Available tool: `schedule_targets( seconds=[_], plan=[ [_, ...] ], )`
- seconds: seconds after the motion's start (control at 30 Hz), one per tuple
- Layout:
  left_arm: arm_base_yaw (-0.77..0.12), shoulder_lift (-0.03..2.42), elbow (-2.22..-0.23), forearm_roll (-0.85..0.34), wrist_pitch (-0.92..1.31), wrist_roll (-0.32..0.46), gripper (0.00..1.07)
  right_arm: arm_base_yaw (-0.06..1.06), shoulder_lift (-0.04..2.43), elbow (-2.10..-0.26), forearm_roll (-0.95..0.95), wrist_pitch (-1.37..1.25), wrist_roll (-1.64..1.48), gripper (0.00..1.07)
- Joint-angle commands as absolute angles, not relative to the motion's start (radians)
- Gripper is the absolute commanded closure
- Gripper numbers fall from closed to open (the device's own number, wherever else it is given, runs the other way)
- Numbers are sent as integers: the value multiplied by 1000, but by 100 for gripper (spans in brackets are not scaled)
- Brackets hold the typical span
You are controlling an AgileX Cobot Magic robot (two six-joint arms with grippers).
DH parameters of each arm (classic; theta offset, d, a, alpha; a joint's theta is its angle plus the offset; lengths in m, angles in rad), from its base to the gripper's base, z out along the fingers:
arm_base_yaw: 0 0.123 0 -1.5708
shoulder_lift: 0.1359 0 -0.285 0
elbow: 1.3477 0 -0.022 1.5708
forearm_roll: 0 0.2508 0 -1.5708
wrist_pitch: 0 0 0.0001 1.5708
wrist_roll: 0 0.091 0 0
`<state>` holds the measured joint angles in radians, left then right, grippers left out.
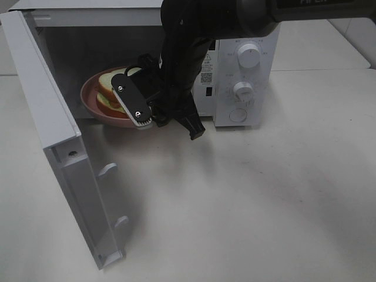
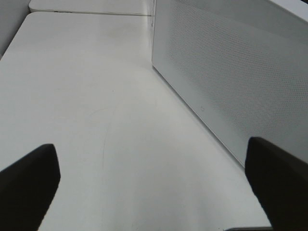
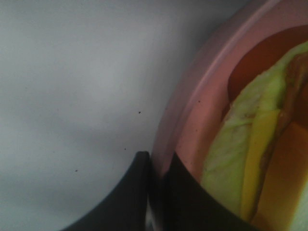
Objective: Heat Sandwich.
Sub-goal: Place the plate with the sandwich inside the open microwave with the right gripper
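White microwave on a pale table, door swung wide to the left of the high view. Inside the cavity, toward its left side and close to the mouth: a pink plate, and on it the sandwich, pale bread with orange-brown crust and yellow-green filling. Lies on the plate, partly hidden from above behind the gripper. Right of the cavity, two knobs, one above the other. Black arm down from the top edge of the high view and into the opening. Right gripper: pinches the plate's near rim, one finger outside the rim and the other inside, with only the rim's thickness between them. Touches the plate, not the sandwich, which sits just beyond the inner finger. Cannot tell whether the plate rests on the cavity floor or hangs lifted off it. Left gripper: out of the high view, hangs over bare table beside a white, finely dotted face of the microwave; door or side wall, cannot tell. Fingers spread wide apart, nothing between them, nothing held.
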<state>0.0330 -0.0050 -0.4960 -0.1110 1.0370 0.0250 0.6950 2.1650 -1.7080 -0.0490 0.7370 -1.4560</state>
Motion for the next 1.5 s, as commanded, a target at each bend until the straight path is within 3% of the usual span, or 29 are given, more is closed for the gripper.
schedule_targets(
  seconds=[0.03, 0.47, 1.17, 1.33, 1.5],
  plan=[
    [33, -31, -492, -113, 1026, 24, 6, 697, 2180, -1752, -78, 735, -1419, 101],
    [33, -31, -492, -113, 1026, 24, 6, 697, 2308, -1987, -179, 798, -1240, 101],
    [33, -31, -492, -113, 1026, 24, 6, 685, 2411, -2108, -200, 743, -1235, 99],
    [33, -31, -492, -113, 1026, 24, 6, 685, 2411, -2108, -201, 723, -1233, 96],
    [33, -31, -492, -113, 1026, 24, 6, 685, 2411, -2108, -201, 711, -1209, 83]
  ],
)
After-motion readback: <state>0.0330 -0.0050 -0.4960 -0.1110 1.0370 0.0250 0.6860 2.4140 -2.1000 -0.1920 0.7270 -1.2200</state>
